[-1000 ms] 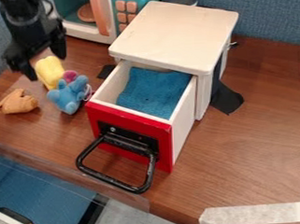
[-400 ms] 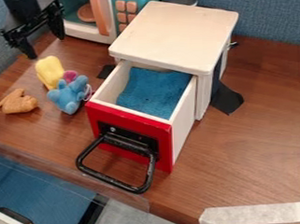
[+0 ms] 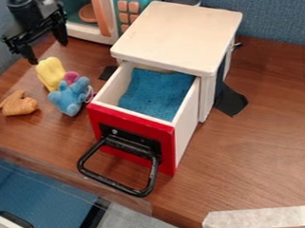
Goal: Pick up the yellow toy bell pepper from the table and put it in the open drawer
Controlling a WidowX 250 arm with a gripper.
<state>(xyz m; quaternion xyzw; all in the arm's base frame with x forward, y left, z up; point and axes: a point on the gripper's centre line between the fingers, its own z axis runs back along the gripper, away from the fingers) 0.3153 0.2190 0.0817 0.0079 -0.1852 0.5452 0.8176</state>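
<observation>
The brown wood-grain tabletop [image 3: 258,144] carries a small cream-white wooden cabinet [image 3: 180,34], the landmark here, with its red-fronted drawer [image 3: 133,131] pulled out toward the camera. Blue cloth [image 3: 155,94] lines the drawer, and a black metal handle [image 3: 113,183] juts from its front. Behind the cabinet, to the left in the view, stands a teal and white toy microwave [image 3: 88,30] with a salmon-pink door handle [image 3: 102,16].

The black two-finger gripper [image 3: 49,53] hangs left of the cabinet, in front of the microwave's left side. Its jaws are wide apart, with nothing between them. Nearest to it is the pale yellow soft toy [image 3: 50,73], left of the cabinet. A light-blue plush figure [image 3: 69,97] lies close beside the drawer's left side; farther left is a tan-orange soft toy [image 3: 18,103]. Smallest is a magenta round piece [image 3: 71,77], between the yellow and blue toys.
</observation>
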